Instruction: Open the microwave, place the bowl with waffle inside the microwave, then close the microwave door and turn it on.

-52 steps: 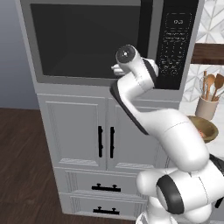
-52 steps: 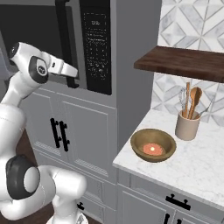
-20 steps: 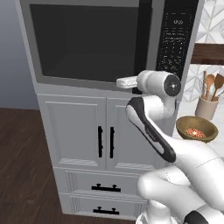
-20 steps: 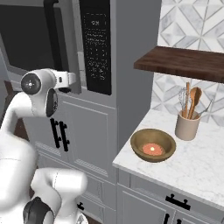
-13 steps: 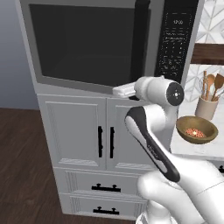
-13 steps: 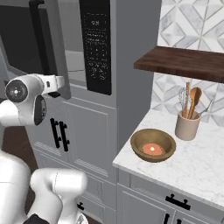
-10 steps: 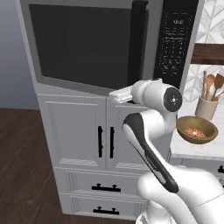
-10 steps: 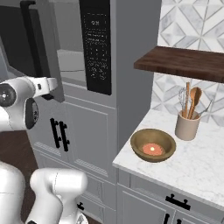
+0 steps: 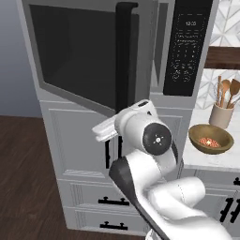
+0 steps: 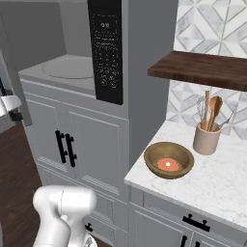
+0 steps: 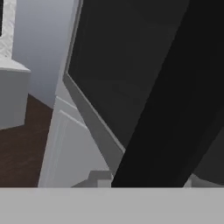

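The microwave point(image 9: 187, 51) stands with its microwave door point(image 9: 75, 61) swung well out, and the black bar handle point(image 9: 125, 56) faces the left base camera. My gripper point(image 9: 112, 125) sits at the handle's lower end. In the hand view the handle point(image 11: 175, 109) runs between the fingertips of the gripper point(image 11: 146, 181), which press on both of its sides. The right base view looks into the open microwave point(image 10: 67, 67), with the door's edge point(image 10: 12, 72) and the gripper point(image 10: 8, 105) at the far left. The brown bowl point(image 10: 170, 160) holding the waffle point(image 10: 166, 165) rests on the counter point(image 10: 222, 183).
A beige crock of wooden spoons point(image 10: 206, 137) stands behind the bowl, under a dark wooden shelf point(image 10: 202, 67). Below the microwave are grey cabinet doors with black handles point(image 10: 65, 144). Dark wood floor point(image 9: 23, 178) lies to the left.
The door has swung further out with my gripper at its handle, and the hand has moved left and toward the cameras. The microwave's inside now shows in the right base view.
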